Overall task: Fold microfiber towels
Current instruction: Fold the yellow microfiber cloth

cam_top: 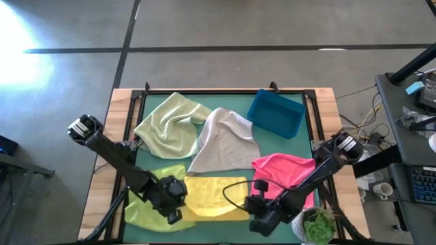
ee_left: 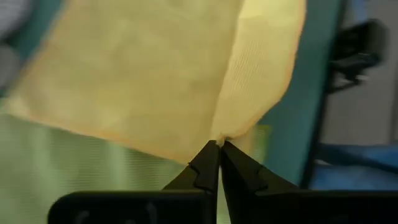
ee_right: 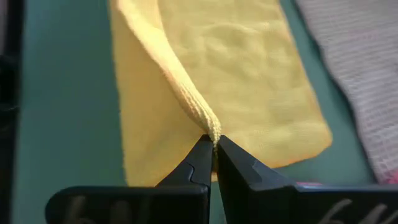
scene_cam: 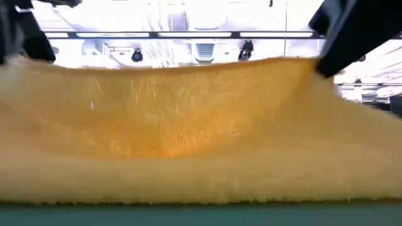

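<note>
The green worktop [cam_top: 143, 102] carries five towels and a blue bin [cam_top: 276, 113] at its far right corner. With the yellow towel [cam_top: 211, 197] at the near edge as landmark: the pale green towel [cam_top: 167, 126] lies beyond it to the far left, the grey towel [cam_top: 225, 143] just beyond it, the pink towel [cam_top: 286, 170] just beside it on the right, and the lime towel [cam_top: 146, 207] is touching its left edge. Bare green shows between cloths, along the near and far edges and around the bin. The left end effector [ee_left: 218, 144] is closed on one lifted yellow corner; the right end effector [ee_right: 213, 144] is pinched shut on another, raising a fold.
</note>
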